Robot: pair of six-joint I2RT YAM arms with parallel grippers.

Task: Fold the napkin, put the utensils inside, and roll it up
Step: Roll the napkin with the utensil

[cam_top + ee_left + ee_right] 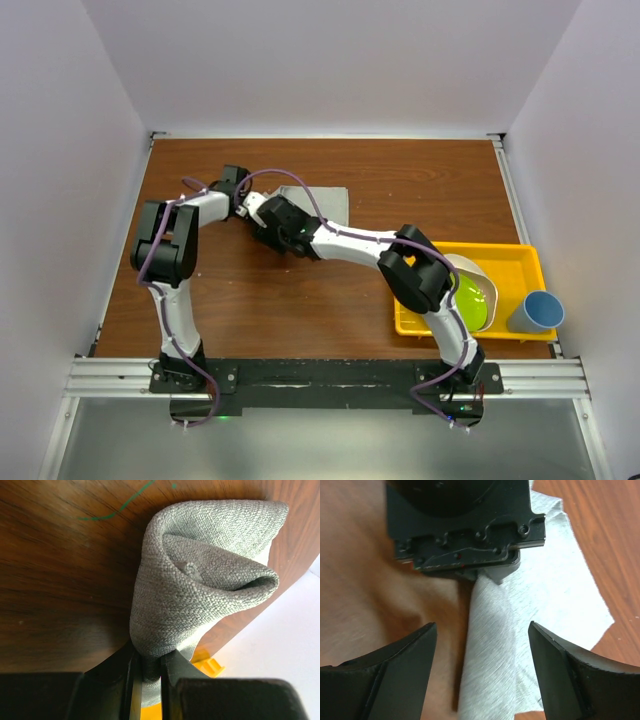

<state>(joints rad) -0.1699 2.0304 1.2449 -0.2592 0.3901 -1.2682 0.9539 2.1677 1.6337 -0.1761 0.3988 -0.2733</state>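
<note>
The light grey napkin [322, 201] lies at the back middle of the table, with one end rolled into a loose tube. In the left wrist view the curled napkin [200, 580] rises from my left gripper [150, 667], which is shut on its gathered edge. My left gripper [250, 207] sits at the napkin's left end. My right gripper [266, 224] is just in front of it. My right gripper [482, 645] stands open, its fingers on either side of the napkin's rolled part [500, 630] without touching it. The left gripper's body [465, 525] fills the top of that view. The utensils are hidden.
A yellow tray [520, 250] at the right edge holds a white bowl with a green inside [470, 298]. A blue cup [535, 312] stands at the tray's right end. White walls enclose the wooden table [300, 300]. A green line [115, 510] marks the wood.
</note>
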